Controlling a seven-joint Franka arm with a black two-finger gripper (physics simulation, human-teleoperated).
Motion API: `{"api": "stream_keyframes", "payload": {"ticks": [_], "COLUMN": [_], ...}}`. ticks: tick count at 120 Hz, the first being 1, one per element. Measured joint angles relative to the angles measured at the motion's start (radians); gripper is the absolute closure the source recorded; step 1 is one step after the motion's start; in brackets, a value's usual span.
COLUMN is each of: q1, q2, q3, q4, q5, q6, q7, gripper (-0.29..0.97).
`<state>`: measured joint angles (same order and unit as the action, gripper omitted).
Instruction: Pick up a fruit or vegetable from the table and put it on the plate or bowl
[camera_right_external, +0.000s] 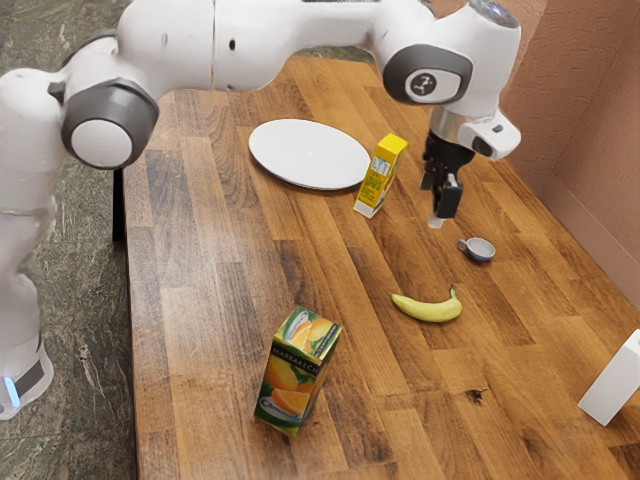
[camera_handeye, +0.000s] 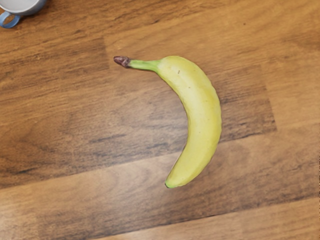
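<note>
- Black two-finger gripper (camera_right_external: 438, 218) hangs in the upper right of the exterior view, well clear of the wooden plank table (camera_right_external: 220, 250) and holding nothing. I cannot tell whether it is apart or together.
- Nearest things: a small yellow upright carton (camera_right_external: 381, 176) to its left in frame, and a small blue-grey cup (camera_right_external: 478, 249) just below and to its right.
- Task thing: the curved yellow banana (camera_right_external: 428, 307) lies flat on the boards, right of centre and lower in frame than the gripper. It is not yet grasped.
- Target: the round white plate (camera_right_external: 308, 153) sits at upper centre, beyond the yellow carton.
- Farther out: an orange-juice carton (camera_right_external: 297, 371) at lower centre and a white box (camera_right_external: 612, 380) at the right edge.
- Risk: a grasp off the banana's middle could let it pivot or slip, owing to its curve.
- Risk: a low carry to the plate could knock over the yellow carton.
- Wrist view adds the banana's (camera_handeye: 197, 117) brown stem tip, pointing toward the cup (camera_handeye: 17, 7).
- Exterior view adds the plate, the cartons and the hand's height.
</note>
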<state>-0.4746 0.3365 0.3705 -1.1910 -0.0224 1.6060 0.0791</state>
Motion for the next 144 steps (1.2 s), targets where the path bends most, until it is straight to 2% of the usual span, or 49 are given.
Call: {"api": "stream_keyframes", "payload": {"ticks": [26,43,80,144], "q1": [-0.016,-0.016,-0.009,-0.003], "q2": [0.043,0.107,0.188,0.231], "q3": [0.073,0.078,0.076,0.075], "q4": [-0.092,-0.114,-0.128,-0.145], "q5": [-0.156,-0.22,-0.269,-0.302], "q6": [0.046,0.12,0.19,0.259], "q7": [-0.009,-0.003,0.005,0.013], "gripper": [0.03,0.03,0.03,0.03]}}
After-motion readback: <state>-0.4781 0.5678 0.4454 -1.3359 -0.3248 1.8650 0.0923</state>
